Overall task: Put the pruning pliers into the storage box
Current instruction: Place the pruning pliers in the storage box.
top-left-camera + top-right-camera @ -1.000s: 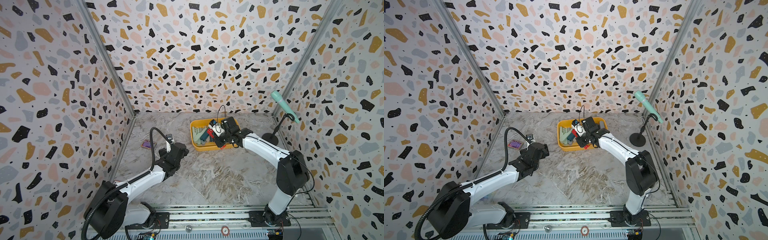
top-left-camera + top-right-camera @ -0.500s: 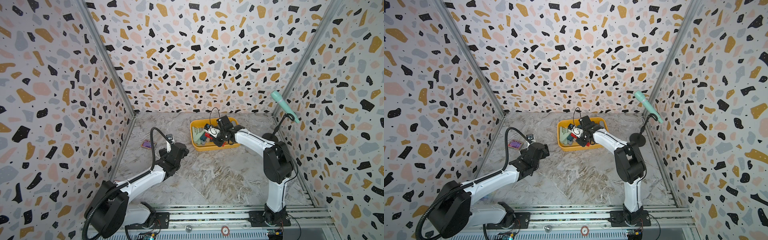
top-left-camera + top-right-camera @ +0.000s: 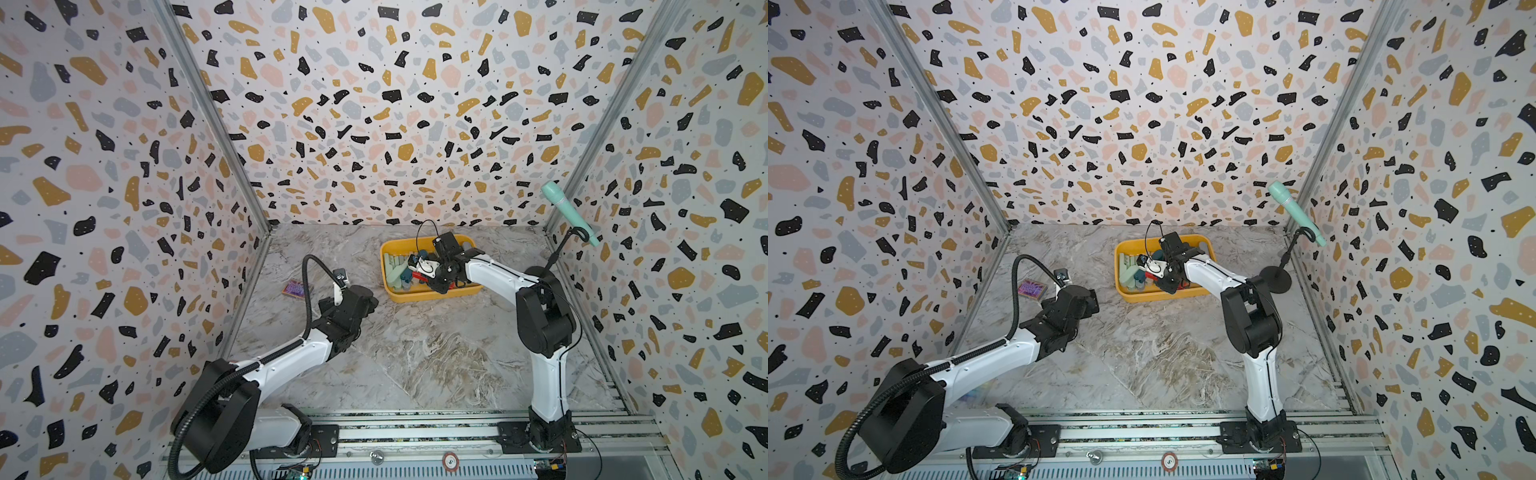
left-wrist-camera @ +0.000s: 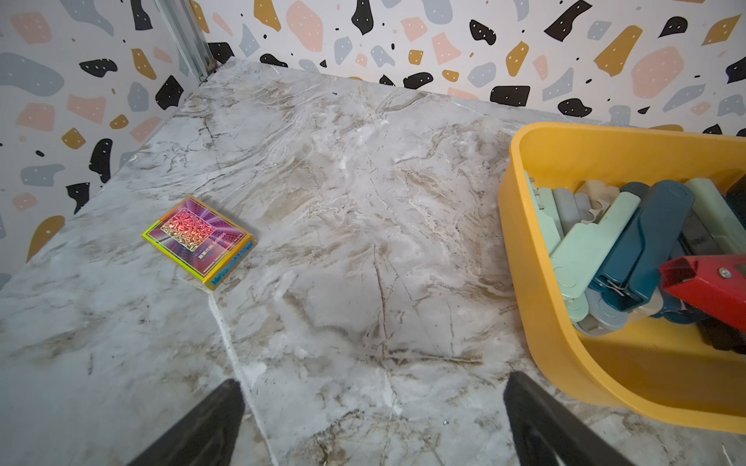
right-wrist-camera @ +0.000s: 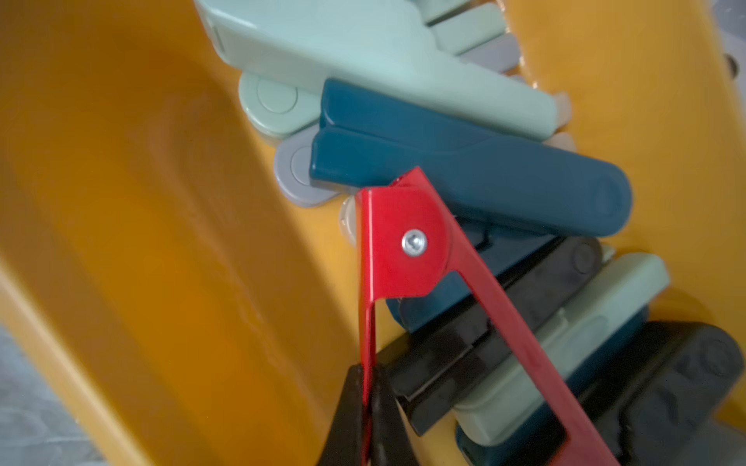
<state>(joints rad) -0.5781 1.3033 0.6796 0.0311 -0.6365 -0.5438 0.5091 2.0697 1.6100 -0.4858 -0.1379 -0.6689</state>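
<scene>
Marble-patterned tabletop enclosed by terrazzo-print walls forms the work cell. The storage box, a shallow yellow tray, stands toward the far side. Other tools lie stacked inside it in mint, grey, dark teal and black; in both top views none shows on the open tabletop. The right gripper is inside the tray, jaws pinched tight on one thin arm of the red pliers, whose hinge end overlaps a dark teal tool (contact cannot be confirmed). The left gripper hangs over bare tabletop just beside the tray, jaws spread wide and empty. A purple card box lies well apart from the tray.

Handling: the red tool appears light and rigid, with thin, glossy, probably slippery arms. The second arm is free to swing on the screw hinge, so a hold near the hinge, or across both arms, should give better control than a hold on one arm alone.
</scene>
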